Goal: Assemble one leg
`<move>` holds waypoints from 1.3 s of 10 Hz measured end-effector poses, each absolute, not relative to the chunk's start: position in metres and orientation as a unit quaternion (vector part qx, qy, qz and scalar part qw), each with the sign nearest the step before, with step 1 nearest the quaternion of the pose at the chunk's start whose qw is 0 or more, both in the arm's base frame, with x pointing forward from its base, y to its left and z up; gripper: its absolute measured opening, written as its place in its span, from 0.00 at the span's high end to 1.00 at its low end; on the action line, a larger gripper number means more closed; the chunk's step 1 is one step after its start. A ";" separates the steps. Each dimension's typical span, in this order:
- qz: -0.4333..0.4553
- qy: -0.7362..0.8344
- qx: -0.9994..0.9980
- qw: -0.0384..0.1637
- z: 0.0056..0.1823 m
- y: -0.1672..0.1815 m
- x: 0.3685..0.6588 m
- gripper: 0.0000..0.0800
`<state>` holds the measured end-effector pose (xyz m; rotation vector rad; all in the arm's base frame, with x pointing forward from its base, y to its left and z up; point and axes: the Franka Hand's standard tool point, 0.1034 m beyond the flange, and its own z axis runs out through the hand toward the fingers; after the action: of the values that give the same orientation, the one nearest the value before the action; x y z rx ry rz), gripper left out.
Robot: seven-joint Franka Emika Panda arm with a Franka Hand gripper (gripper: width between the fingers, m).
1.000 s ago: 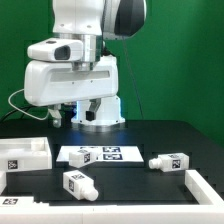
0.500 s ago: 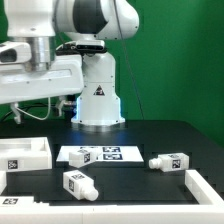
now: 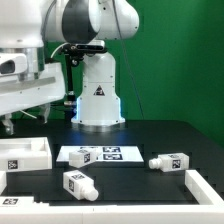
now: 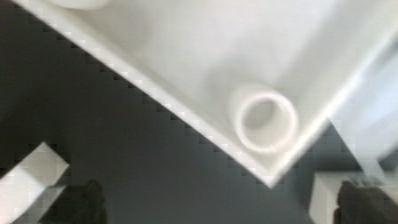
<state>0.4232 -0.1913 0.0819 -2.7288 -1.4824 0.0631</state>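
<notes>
Four legs lie on the black table in the exterior view: two legs (image 3: 78,184) near the front left, one on the marker board and another leg (image 3: 168,162) to the right, all white with black-and-white tags. My gripper (image 3: 8,124) hangs at the exterior view's far left, above the white rimmed panel (image 3: 26,151), well apart from all the legs. In the wrist view my gripper (image 4: 217,205) is open and empty, its dark fingers (image 4: 80,200) wide apart. Below it is a corner of the white panel (image 4: 196,60) with a round hole (image 4: 267,122). No leg shows in the wrist view.
The marker board (image 3: 97,155) lies flat at the table's middle. Another white rimmed part (image 3: 205,190) sits at the front right corner. The robot base (image 3: 97,100) stands behind the marker board.
The arm has swung to the exterior view's left, carrying the gripper from above the table's middle to the far left edge. The legs and panels have not moved.
</notes>
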 end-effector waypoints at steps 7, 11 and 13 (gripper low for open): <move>-0.001 -0.603 -0.797 -0.038 0.054 -0.215 0.425 0.19; 0.003 -0.640 -0.767 -0.052 0.031 -0.224 0.421 0.19; 0.004 -0.631 -0.775 -0.048 0.027 -0.222 0.420 0.19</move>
<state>0.4197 -0.2221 0.0272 -2.5114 -2.0443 0.0139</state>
